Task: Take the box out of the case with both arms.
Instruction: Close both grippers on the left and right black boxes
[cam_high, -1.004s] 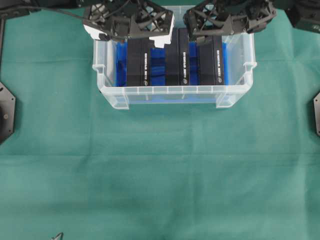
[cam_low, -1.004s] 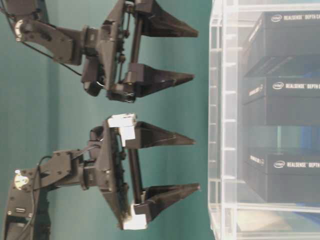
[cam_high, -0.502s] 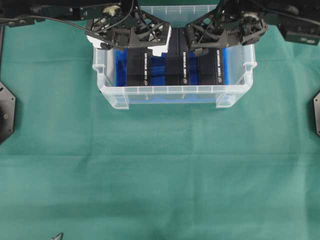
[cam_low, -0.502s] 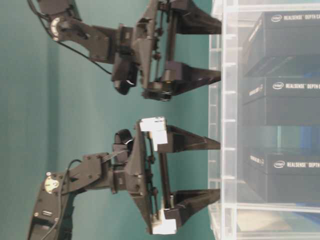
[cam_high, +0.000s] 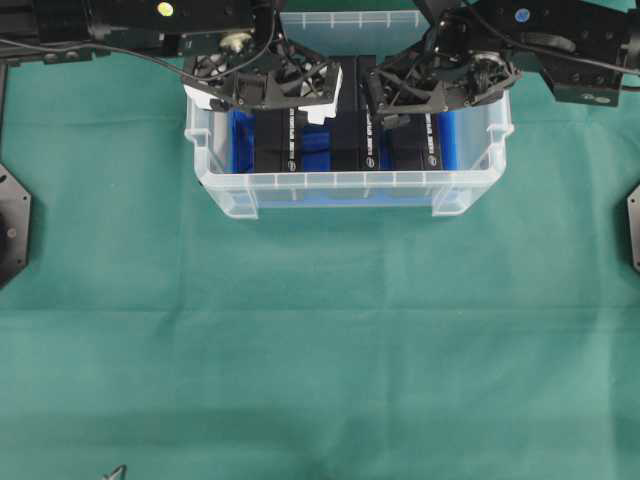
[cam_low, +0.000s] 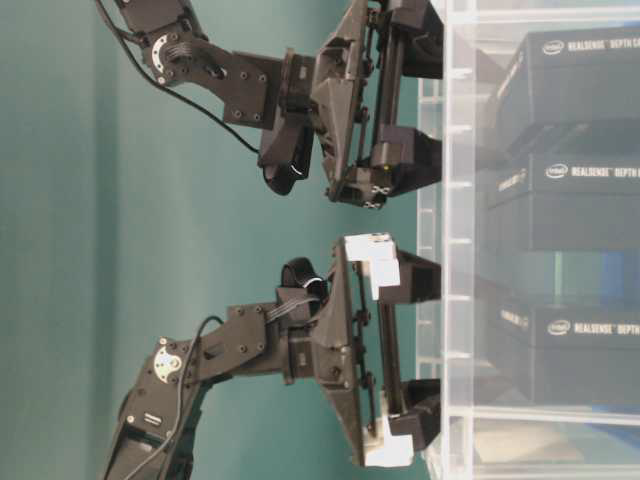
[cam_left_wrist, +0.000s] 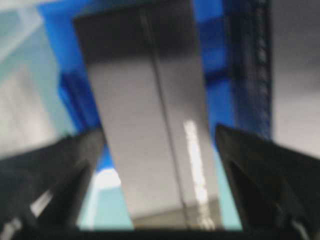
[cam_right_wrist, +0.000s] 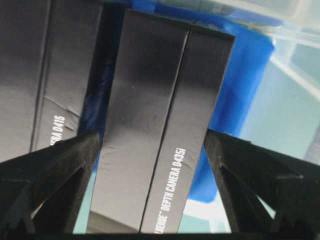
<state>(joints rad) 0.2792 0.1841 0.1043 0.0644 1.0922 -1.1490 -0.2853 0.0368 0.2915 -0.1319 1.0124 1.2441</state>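
Matte black boxes (cam_high: 277, 140) (long, slab-shaped) in clear ribbed case (cam_high: 350, 190).

Green cloth (cam_high: 320, 340) over the table, evenly lit

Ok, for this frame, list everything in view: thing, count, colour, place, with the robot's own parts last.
case: one, clear plastic, far middle of the table.
blue sheet: one, blue, lining the case's bottom.
boxes: three, black with white print, standing side by side inside the case.
table cloth: one, green, covering the table.
left gripper: one, black with white blocks, open, over the left box.
right gripper: one, black, open, over the right box.
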